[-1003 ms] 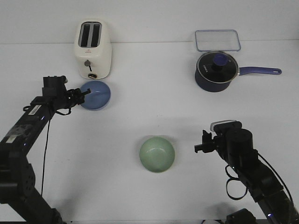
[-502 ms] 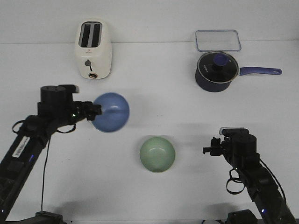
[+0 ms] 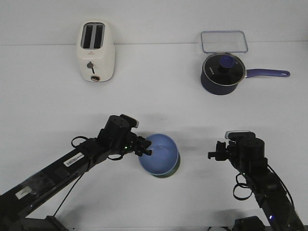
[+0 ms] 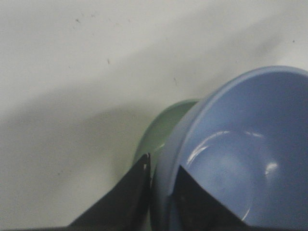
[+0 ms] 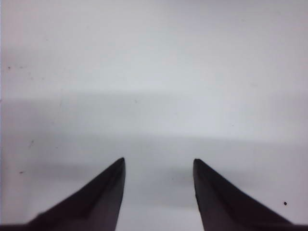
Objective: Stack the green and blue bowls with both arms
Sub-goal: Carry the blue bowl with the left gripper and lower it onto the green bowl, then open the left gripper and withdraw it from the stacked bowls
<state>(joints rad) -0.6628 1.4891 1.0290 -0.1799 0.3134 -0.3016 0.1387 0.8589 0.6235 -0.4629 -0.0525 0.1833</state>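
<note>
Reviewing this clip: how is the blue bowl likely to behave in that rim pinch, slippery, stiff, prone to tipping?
The blue bowl looks stiff: its rim keeps a clean curve where the left hand pinches it. Its glossy highlights suggest a smooth, possibly slippery wall, so a one-sided rim pinch might let it swing. It seems light. Its round form should probably settle into the green bowl below rather than tip.

Blue bowl (image 4: 240,159) — smooth, glossy

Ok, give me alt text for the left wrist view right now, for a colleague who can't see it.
The left gripper pinches the rim of the blue bowl, one finger inside and one outside. The green bowl peeks out directly beneath it. Both sit over a white table crossed by soft shadow.
</note>
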